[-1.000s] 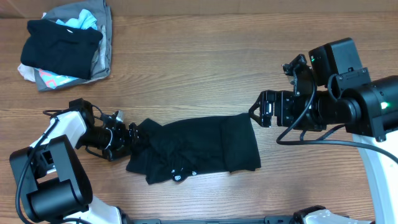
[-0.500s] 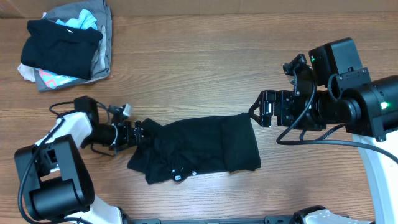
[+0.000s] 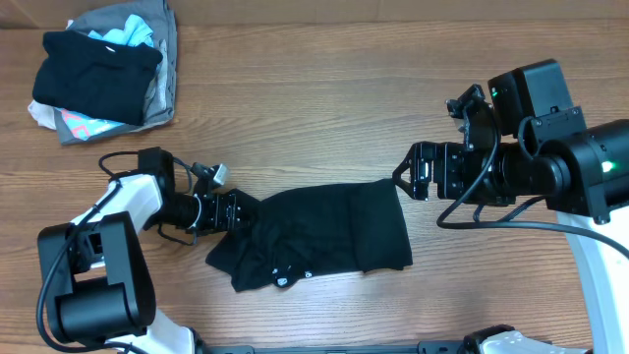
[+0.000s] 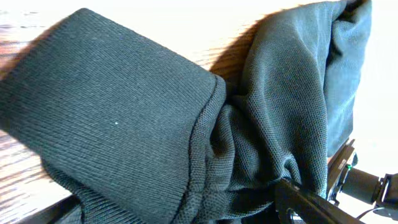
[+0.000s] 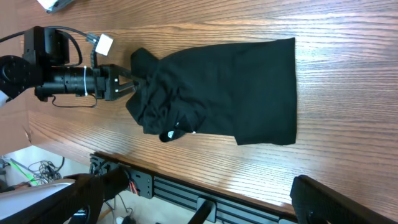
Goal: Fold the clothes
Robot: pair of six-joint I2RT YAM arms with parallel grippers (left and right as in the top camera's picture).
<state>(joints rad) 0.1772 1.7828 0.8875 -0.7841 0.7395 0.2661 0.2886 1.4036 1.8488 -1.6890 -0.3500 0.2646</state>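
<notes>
The clothes (image 3: 314, 236), a black T-shirt, lie crumpled across the middle of the wooden table, with a small white logo (image 3: 282, 280) near the front left. My left gripper (image 3: 234, 208) is pushed into the shirt's bunched left end. Its jaws stand wide, and folds of fabric (image 4: 124, 124) fill the space between them. From the right wrist view the left gripper (image 5: 132, 84) shows its fingers spread at the cloth (image 5: 224, 93). My right gripper (image 3: 403, 179) hangs open just beyond the shirt's upper right corner, with nothing in it.
A heap of mixed garments (image 3: 103, 64) sits at the back left corner. The table's front edge with a black rail (image 5: 186, 186) runs close below the shirt. Bare wood lies behind the shirt.
My left gripper has slid rightward into the shirt's left end, bunching the fabric there, and its jaws have narrowed slightly. The right arm has stayed still.
</notes>
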